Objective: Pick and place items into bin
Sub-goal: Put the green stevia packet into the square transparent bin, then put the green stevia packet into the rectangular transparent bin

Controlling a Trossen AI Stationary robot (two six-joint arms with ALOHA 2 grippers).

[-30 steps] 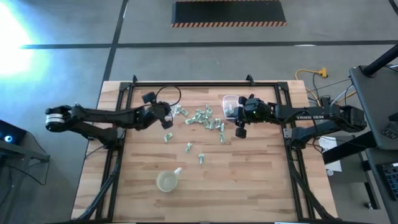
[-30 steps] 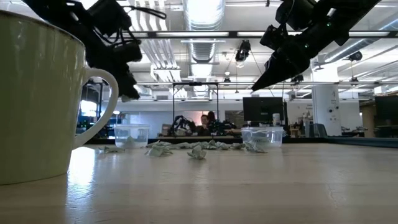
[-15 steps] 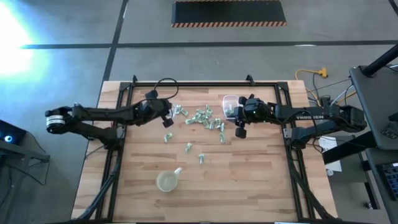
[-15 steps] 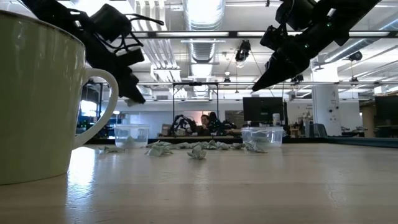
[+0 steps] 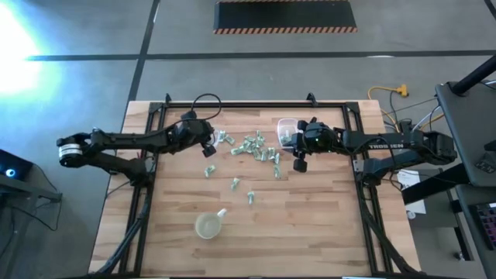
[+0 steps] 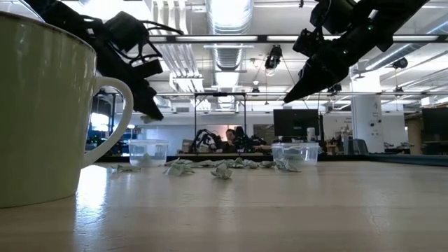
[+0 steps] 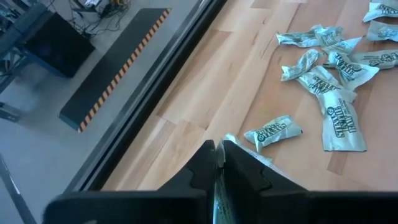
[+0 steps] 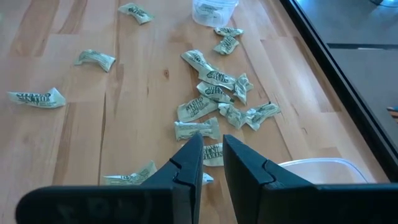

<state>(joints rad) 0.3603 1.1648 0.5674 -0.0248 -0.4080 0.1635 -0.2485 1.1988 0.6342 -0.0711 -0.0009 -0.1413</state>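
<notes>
Dozens of items [image 5: 257, 146] litter the surface [image 5: 310, 217]; left gripper [image 7: 217, 163] pinches one packet, right gripper [image 8: 211, 155] hovers slightly parted beside a bin [image 5: 285, 129].

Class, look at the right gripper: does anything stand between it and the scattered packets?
Nothing visible does. The right gripper hangs nearly closed, with the nearest packets just ahead of its fingertips. The clear bin sits beside it, not between.
</notes>
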